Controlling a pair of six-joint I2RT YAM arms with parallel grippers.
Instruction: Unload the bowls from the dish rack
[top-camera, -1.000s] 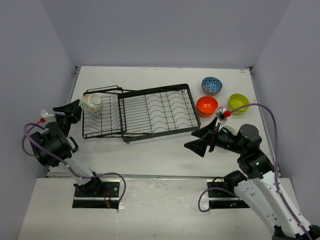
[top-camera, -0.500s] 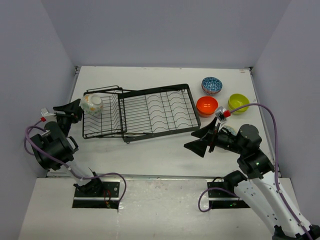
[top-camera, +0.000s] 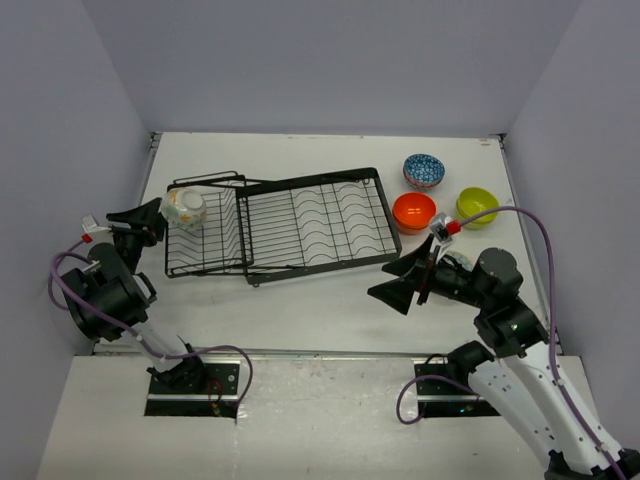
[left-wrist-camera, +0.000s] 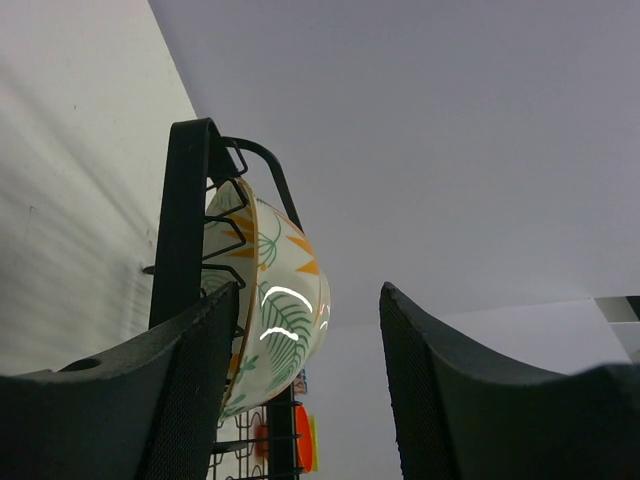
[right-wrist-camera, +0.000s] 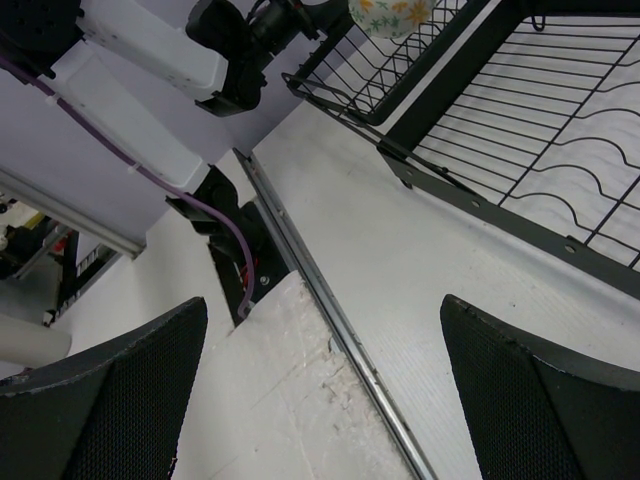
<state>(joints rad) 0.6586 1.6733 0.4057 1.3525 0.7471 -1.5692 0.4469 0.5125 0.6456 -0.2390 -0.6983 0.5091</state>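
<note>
The black wire dish rack (top-camera: 300, 220) lies in the middle of the table. One cream floral bowl (top-camera: 184, 207) stands on edge in its left basket section. My left gripper (top-camera: 136, 222) is open just left of the rack, level with that bowl; in the left wrist view the bowl (left-wrist-camera: 275, 300) sits ahead between my fingers, close to the left finger (left-wrist-camera: 150, 400). The blue-and-white bowl (top-camera: 424, 170), orange bowl (top-camera: 414, 211) and lime green bowl (top-camera: 477, 206) rest on the table right of the rack. My right gripper (top-camera: 398, 280) is open and empty near the rack's front right corner.
Walls close in the table on the left, back and right. The right wrist view shows the rack's front edge (right-wrist-camera: 480, 190), the table's near metal edge (right-wrist-camera: 330, 310) and the left arm's base (right-wrist-camera: 225, 230) beyond it.
</note>
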